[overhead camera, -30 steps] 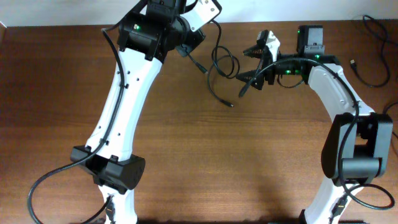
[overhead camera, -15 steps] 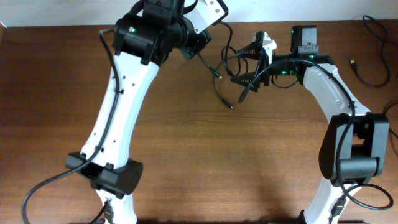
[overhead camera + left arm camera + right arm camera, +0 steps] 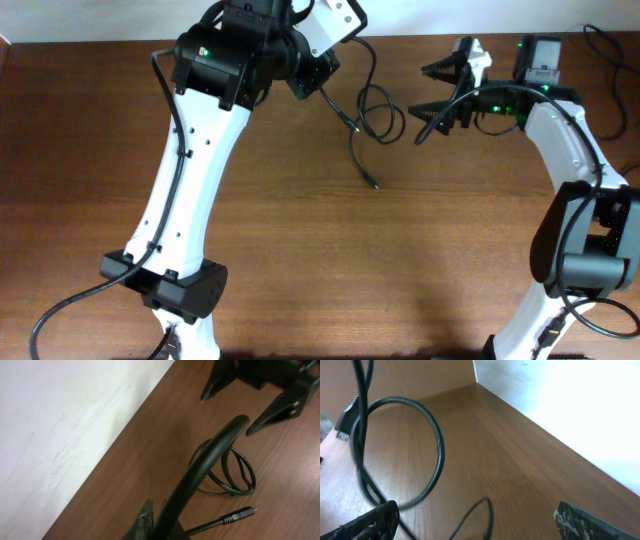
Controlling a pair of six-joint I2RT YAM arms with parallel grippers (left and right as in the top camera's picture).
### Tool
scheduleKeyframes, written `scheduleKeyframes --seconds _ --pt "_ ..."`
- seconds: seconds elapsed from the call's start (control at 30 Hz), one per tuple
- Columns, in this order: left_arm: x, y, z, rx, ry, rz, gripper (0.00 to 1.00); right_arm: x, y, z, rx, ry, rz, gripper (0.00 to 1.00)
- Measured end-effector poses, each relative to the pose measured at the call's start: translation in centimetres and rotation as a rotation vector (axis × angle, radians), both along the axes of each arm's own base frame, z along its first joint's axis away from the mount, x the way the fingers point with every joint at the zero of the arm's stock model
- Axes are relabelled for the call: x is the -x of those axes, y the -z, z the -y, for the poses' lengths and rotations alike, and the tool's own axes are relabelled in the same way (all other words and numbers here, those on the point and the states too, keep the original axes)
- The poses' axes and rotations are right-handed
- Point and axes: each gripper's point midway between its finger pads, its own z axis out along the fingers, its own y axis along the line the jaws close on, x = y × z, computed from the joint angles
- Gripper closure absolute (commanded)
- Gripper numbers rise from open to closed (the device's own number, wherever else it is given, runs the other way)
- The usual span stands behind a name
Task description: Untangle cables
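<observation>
Separating the cables (image 3: 351,145) looks underway: the left gripper (image 3: 320,82) clamps one strand at the table's (image 3: 300,250) far middle, and the wide-open right gripper (image 3: 428,98) beside it should next pinch the loop.

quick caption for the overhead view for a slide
Left gripper shut on a black cable, open right gripper facing its loop above the wooden table.

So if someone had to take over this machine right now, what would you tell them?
The left gripper is shut on the cables, near the far edge of the table.
The right gripper is open and empty, beside the loops.
Done: one plug end hangs free below the left gripper.
Left: the loops cross over each other and probably need drawing apart.
</observation>
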Motion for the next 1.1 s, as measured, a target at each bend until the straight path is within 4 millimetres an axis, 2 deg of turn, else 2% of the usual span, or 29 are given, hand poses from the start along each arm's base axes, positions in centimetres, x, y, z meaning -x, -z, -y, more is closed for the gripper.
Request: scheduleKeyframes --seconds 0.13,0.17,0.2,0.23,0.33,0.43,0.53,0.6,0.63,0.77,0.87,0.93,0.97,1.03,1.1 --pt "0.6 0.0 1.1 0.004 0.028 0.000 1.00 0.5 0.0 -2.0 0.000 -0.042 0.000 0.00" --pt "0.7 -0.1 1.4 0.005 0.035 0.001 1.00 0.7 0.0 -2.5 0.000 -0.053 -0.002 0.06" --pt "0.9 -0.1 1.9 0.007 0.044 0.004 1.00 0.9 0.0 -3.1 0.000 -0.065 -0.003 0.42" --pt "1.2 -0.2 2.3 0.008 0.055 0.005 1.00 1.0 0.0 -3.6 0.001 -0.076 -0.005 0.96" --pt "1.8 -0.2 3.4 0.008 0.080 0.005 1.00 1.1 0.4 -4.8 0.027 -0.085 -0.003 0.96" --pt "1.9 -0.2 3.7 0.006 0.085 0.007 1.00 1.0 0.8 -5.0 0.046 -0.075 -0.008 0.96" --pt "1.5 0.0 3.0 -0.024 0.049 0.020 1.00 0.1 0.8 -3.8 0.061 -0.032 0.002 0.96" --pt "1.0 0.1 2.3 -0.050 0.016 0.031 1.00 -1.0 0.3 -2.3 0.054 0.013 0.020 0.96" --pt "0.7 0.1 1.8 -0.066 -0.006 0.039 1.00 -1.7 0.0 -0.9 0.048 0.052 0.024 0.96" --pt "-1.0 0.5 -2.0 -0.123 -0.122 0.040 1.00 -3.9 -1.1 8.2 0.000 0.260 -0.012 0.96" --pt "-1.9 0.9 -4.2 -0.101 -0.176 0.013 1.00 -3.4 -2.1 13.4 -0.073 0.342 -0.067 0.96" --pt "-2.4 1.2 -5.3 -0.078 -0.210 -0.012 1.00 -2.9 -2.7 16.1 -0.109 0.385 -0.090 0.96" --pt "-2.6 1.2 -6.2 -0.075 -0.238 -0.019 1.00 -2.9 -2.5 18.2 -0.104 0.446 -0.104 0.96" --pt "-3.9 1.0 -11.5 -0.081 -0.378 -0.024 1.00 -2.1 -1.6 25.4 -0.102 0.629 -0.140 0.96" --pt "-4.7 1.0 -17.2 -0.096 -0.517 -0.027 1.00 -0.6 -1.0 31.1 -0.108 0.776 -0.169 0.96"
